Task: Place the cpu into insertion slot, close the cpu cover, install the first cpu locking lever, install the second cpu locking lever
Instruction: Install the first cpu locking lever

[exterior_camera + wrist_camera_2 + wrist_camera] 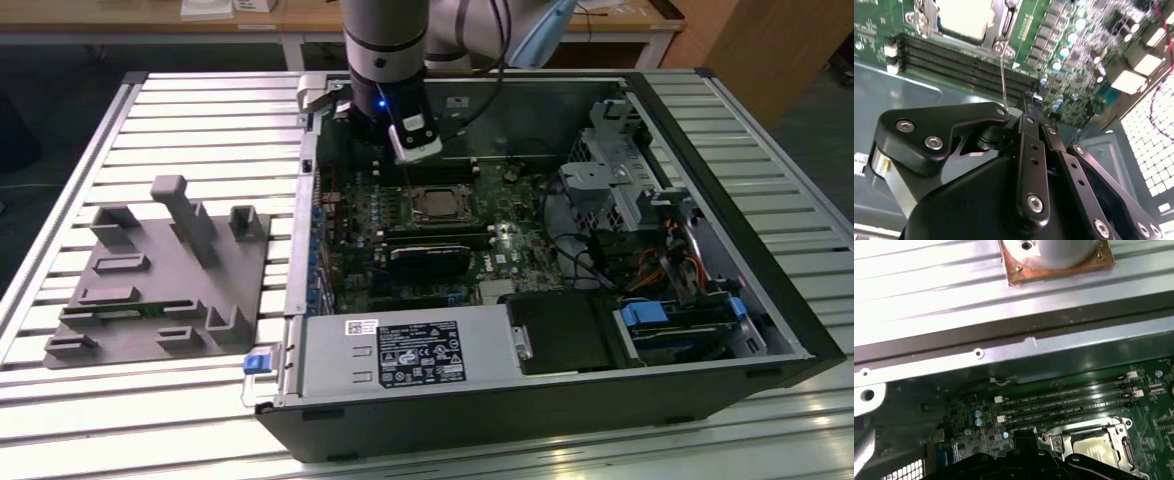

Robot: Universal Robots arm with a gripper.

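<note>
The cpu [965, 17] sits under the lowered cpu cover [1004, 22]. The hand [1029, 102], fingers seemingly pressed together and empty, hovers beside 1 raised locking lever [1002, 75]. I judge this the lever step, which calls for a firm hooking push.

Arm [387, 40] vertical; gripper [1027, 108] pointing down, fingers [1030, 145] closed together.

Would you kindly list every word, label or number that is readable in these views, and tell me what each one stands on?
Black-and-white printed label on the silver metal power supply box: print too small to read.
Small white sticker on the same box: too small to read.
White markings on the green circuit board in the second wrist view: blurred, unreadable.
No text can be quoted.
</note>
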